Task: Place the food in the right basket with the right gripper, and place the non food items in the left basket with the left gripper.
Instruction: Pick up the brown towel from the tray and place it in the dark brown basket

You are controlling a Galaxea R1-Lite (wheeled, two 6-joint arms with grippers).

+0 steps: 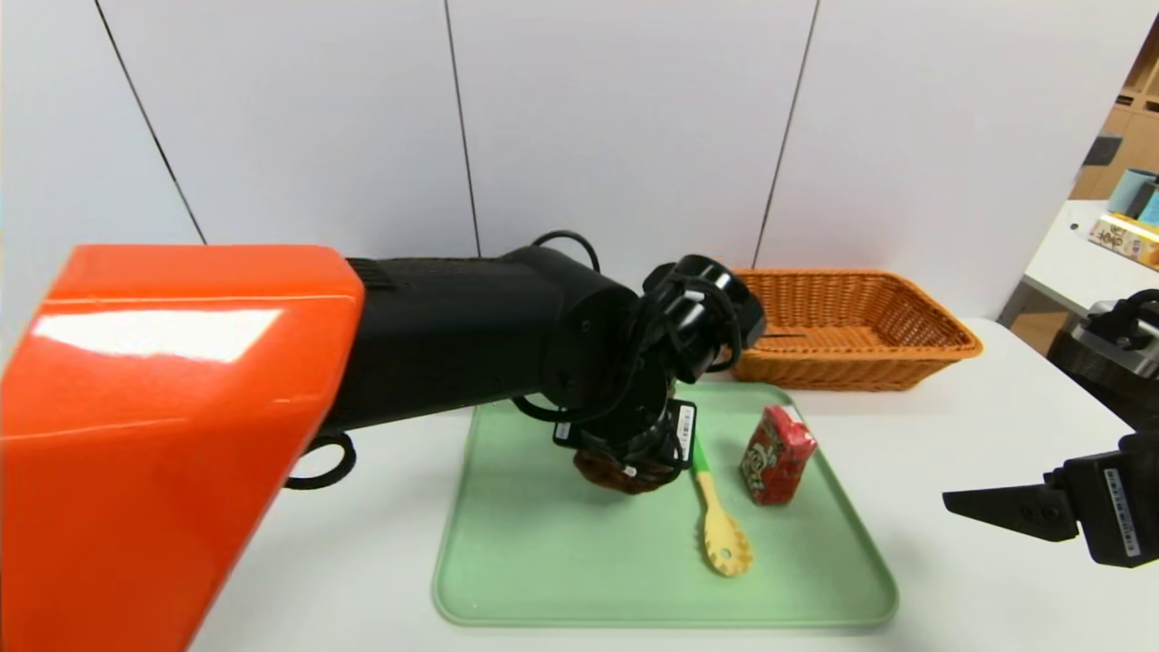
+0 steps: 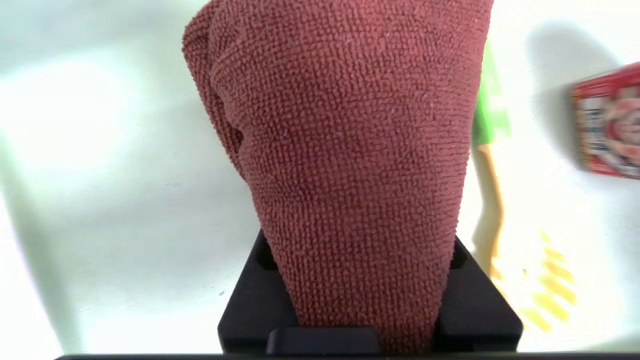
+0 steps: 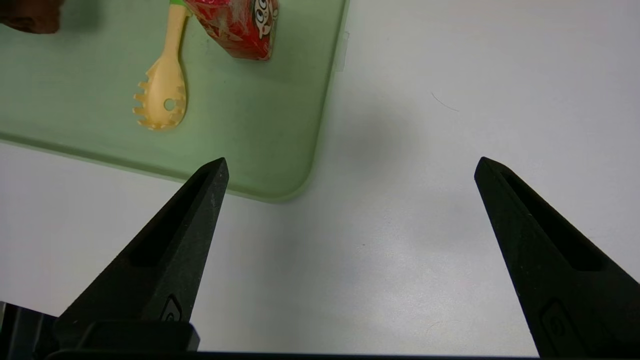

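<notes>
Brown-red cloth (image 2: 345, 165) is pinched in the left gripper (image 1: 634, 457) over the green tray (image 1: 543, 561) — the first non-food item seems just taken, not yet delivered. The spaghetti spoon (image 1: 720, 525) and the red snack pack (image 1: 777, 455) lie on the tray. The right basket (image 1: 851, 330) looks empty; the left one is hidden. The right gripper (image 3: 350, 170) waits beside the tray, fingers spread — most work remains.

Your head camera looks down and forward over the pale green plastic tray (image 1: 543, 561). Your left wrist camera sits close against a dark red knitted cloth (image 2: 350, 150); your right wrist camera shares the tray's corner.
</notes>
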